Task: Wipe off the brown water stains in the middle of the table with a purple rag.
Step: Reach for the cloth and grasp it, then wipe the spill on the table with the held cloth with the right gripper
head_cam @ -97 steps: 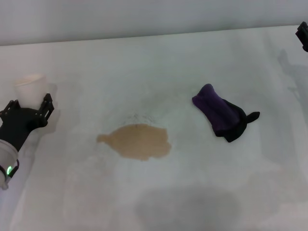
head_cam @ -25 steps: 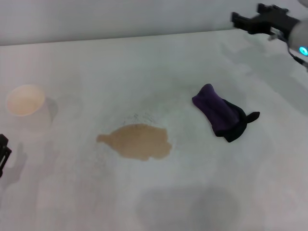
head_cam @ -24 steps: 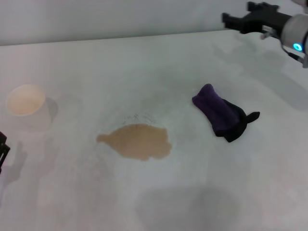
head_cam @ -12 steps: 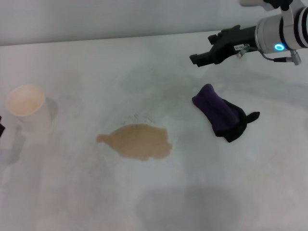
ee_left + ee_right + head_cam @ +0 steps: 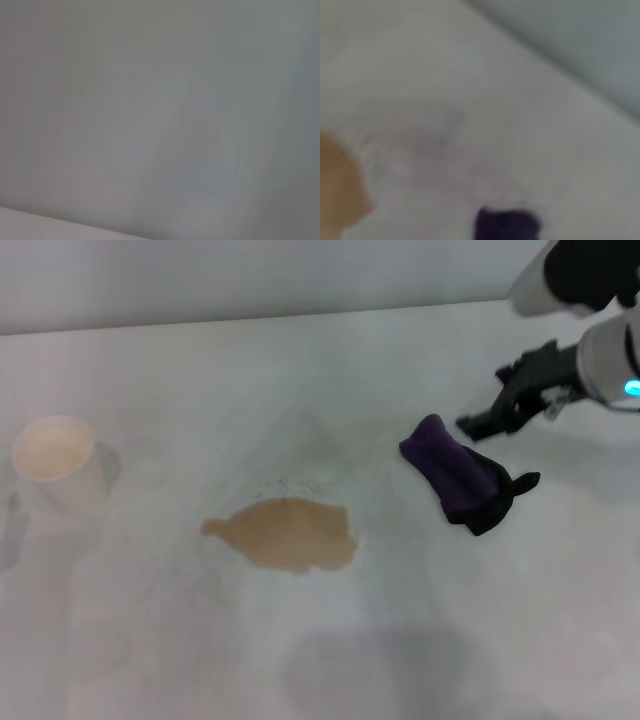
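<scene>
The purple rag [image 5: 462, 478] lies bunched on the table [image 5: 300, 380], right of centre, its black pointed corner toward the right. The brown water stains [image 5: 285, 534] form one tan blotch near the middle, well left of the rag. My right gripper [image 5: 483, 400] hangs open just behind the rag's far end, a little above it, with nothing between its fingers. In the right wrist view the rag [image 5: 505, 226] and an edge of the stains [image 5: 337, 190] show below. My left gripper is out of view; its wrist view shows only a blank grey surface.
A cream paper cup [image 5: 52, 455] stands upright at the table's left side. The table's back edge meets a pale wall [image 5: 250, 280]. A grey shadow patch [image 5: 390, 670] lies on the near part of the tabletop.
My right arm has swung in from the far right corner and come down close behind the rag. My left gripper has slid off the left edge out of sight.
</scene>
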Robot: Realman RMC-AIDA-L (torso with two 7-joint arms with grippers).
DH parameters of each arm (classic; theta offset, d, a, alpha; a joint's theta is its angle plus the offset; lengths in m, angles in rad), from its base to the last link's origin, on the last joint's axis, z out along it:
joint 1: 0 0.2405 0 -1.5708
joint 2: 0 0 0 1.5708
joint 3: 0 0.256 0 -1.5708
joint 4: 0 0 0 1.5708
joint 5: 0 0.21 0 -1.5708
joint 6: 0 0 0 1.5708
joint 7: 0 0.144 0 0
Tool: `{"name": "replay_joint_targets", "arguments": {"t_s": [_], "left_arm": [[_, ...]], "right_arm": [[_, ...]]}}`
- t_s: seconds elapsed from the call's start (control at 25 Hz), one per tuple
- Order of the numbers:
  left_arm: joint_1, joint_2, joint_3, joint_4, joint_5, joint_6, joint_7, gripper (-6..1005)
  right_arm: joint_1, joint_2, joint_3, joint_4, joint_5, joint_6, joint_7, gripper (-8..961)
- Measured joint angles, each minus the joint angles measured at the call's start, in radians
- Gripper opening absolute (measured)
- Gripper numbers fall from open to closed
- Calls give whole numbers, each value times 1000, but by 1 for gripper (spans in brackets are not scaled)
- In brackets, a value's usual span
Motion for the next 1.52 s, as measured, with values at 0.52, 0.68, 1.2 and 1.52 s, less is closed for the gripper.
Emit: {"name": "replay_joint_targets", "arguments": {"t_s": [0.52,0.68,1.2,1.52], "left_arm": [[-31,-2,0,-3,-6,-33,0,891],[-32,-1,0,-1,-6,-35,0,891],[-45,0,0,-3,-6,-36,0,890],[-46,2,0,-5,-6,-36,0,891]], "right_arm": [[70,4,-100,206,2,-55,54,777],[78,2,-92,227,0,-80,54,758],[144,0,-62,343,-3,-104,52,354],[167,-1,-62,335,12,-59,35,83]]}}
